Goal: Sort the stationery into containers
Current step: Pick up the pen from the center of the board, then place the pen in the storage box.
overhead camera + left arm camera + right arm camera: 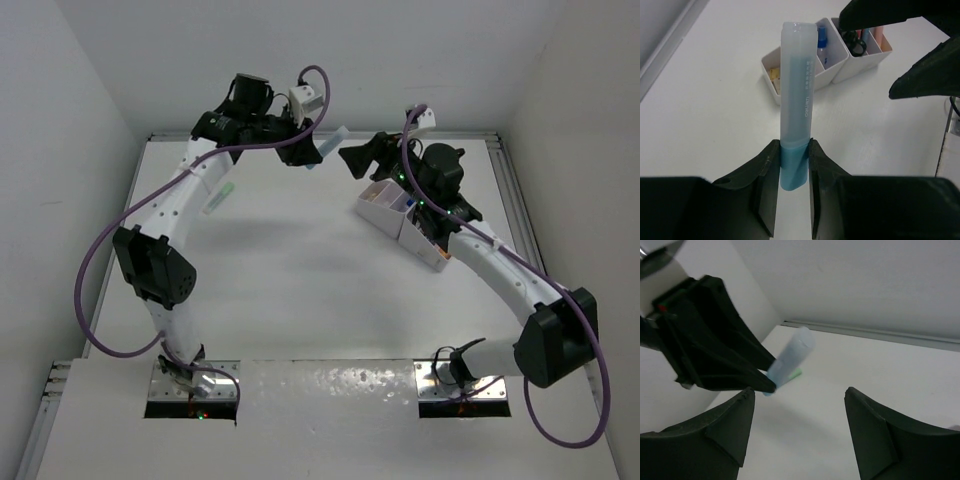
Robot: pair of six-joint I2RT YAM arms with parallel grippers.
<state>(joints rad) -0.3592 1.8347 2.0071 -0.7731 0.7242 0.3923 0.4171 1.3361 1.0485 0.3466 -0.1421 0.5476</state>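
Two tools meet upper centre: left tool [792,150] clamps the blue highlighter [799,90]; right tool [799,394] stands wide apart.

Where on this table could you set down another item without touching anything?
The table is barest in its middle, bordered by both arms and the organiser. Crowded: the far centre, where the left gripper, shut on the blue highlighter, faces the open right gripper; a green marker lies beside the left arm.
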